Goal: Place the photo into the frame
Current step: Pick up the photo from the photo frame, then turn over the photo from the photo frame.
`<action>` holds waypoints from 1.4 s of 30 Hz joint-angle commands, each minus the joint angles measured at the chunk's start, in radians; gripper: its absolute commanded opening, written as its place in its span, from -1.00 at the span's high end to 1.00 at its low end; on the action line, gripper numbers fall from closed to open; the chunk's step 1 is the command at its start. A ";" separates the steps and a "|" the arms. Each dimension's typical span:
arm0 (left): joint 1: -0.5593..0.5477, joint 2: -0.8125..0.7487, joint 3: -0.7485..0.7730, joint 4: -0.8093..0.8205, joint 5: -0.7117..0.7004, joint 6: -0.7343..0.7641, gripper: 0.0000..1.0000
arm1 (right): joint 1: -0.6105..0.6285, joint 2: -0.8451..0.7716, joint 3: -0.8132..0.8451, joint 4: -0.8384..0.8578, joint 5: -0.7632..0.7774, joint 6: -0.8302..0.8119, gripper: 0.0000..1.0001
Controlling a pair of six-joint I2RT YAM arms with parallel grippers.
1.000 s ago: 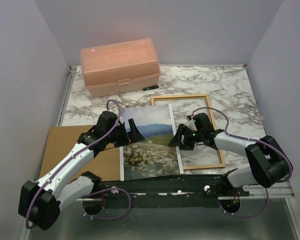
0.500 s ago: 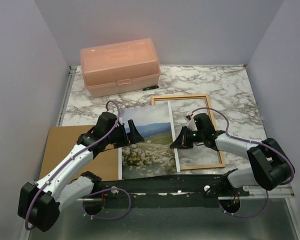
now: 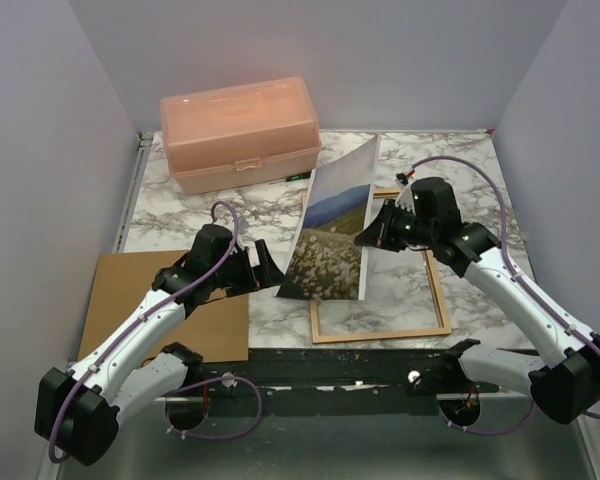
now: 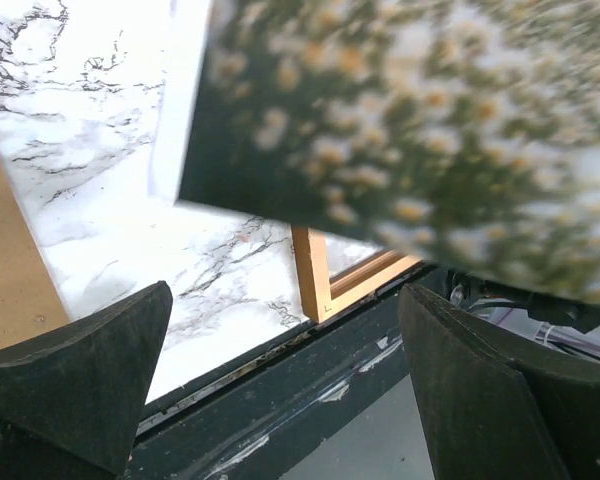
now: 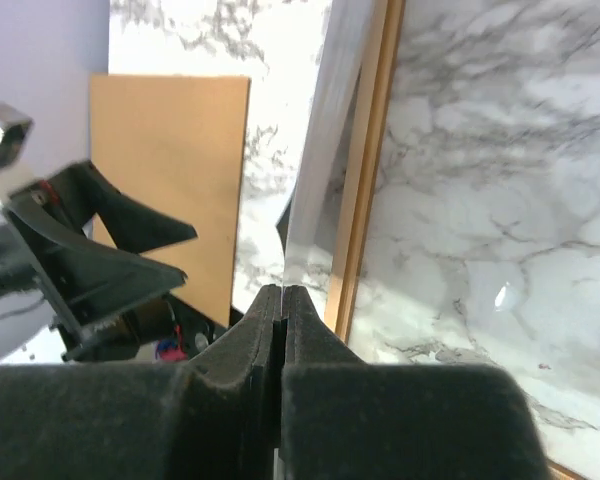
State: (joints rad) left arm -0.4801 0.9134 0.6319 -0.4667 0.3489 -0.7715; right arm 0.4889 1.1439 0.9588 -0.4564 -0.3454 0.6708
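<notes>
The photo (image 3: 332, 238), a meadow under blue sky, hangs tilted in the air above the marble table, its lower left corner near my left gripper. My right gripper (image 3: 366, 237) is shut on its right edge; in the right wrist view the gripper (image 5: 282, 298) pinches the thin sheet (image 5: 318, 170) seen edge-on. The orange-brown frame (image 3: 380, 331) lies flat on the table below and to the right of the photo, its upper part hidden behind it. My left gripper (image 3: 265, 267) stands open beside the photo's lower corner, holding nothing. In the left wrist view the photo (image 4: 430, 130) hovers above the frame's corner (image 4: 315, 285).
A plain brown backing board (image 3: 170, 305) lies at the table's front left, under the left arm. A pink plastic box (image 3: 238, 133) stands at the back left. A dark rail (image 3: 360, 367) runs along the table's near edge.
My right gripper shut on the photo's right edge and lifted it up and back, so the photo now hangs tilted. The frame's lower part is uncovered. The left arm barely moved.
</notes>
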 commanded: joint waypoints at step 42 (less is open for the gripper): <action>-0.004 0.010 -0.006 0.071 0.015 -0.029 -0.97 | 0.255 0.564 0.669 -0.651 0.326 -0.117 0.90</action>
State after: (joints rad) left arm -0.4801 0.9409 0.6315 -0.4274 0.3492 -0.7891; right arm 0.7128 1.6585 1.6463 -1.1900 0.0479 0.5308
